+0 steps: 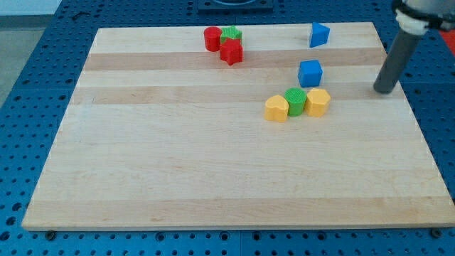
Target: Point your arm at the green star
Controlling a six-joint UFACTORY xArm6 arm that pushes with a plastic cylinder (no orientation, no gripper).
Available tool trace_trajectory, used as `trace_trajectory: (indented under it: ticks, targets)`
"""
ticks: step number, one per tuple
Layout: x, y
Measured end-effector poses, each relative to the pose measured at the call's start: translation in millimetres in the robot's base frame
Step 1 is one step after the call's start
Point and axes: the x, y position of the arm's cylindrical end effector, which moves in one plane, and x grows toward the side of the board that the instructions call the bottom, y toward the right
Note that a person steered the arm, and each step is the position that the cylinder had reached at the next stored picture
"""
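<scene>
The arm carries no hand, so no grasp state applies; it ends in a dark rod whose tip (384,91) rests on the tabletop (178,178) near the view's right edge. The tip touches no block.

All positions below are given relative to the blue cube (310,73), which stands right of centre in the upper half of the tabletop.

- Tip: to the view's right of the blue cube, slightly lower, well apart from it.
- Blue triangle (319,34): straight toward the view's top from the blue cube, apart from it, near the far edge of the tabletop.
- Green block (295,102): just below the blue cube, slightly left. Its shape cannot be made out with certainty.
- Left yellow block (276,109): below and left of the blue cube, touching the green block on its left side.
- Right yellow block (317,102): directly below the blue cube, touching the green block on its right side. The three form a short row.
- Green star (232,33): well to the upper left of the blue cube, near the far edge. It is partly hidden behind a red block; only its lower part is covered.
- Red cylinder (212,38): touching the green star on its left side.
- Red block (231,52): directly in front of the green star, touching it.

The green star and the tip are well apart, with the blue cube lying between them along the width of the tabletop.
</scene>
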Motion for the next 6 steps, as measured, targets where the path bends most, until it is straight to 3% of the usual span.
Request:
trace_trajectory:
  ticks: [1, 2, 4, 6]
  targets:
    - [-42.2, -19.1]
    - [-49.7, -94.9]
    - [-130.1, -150.9]
    - [-162.5, -256.2]
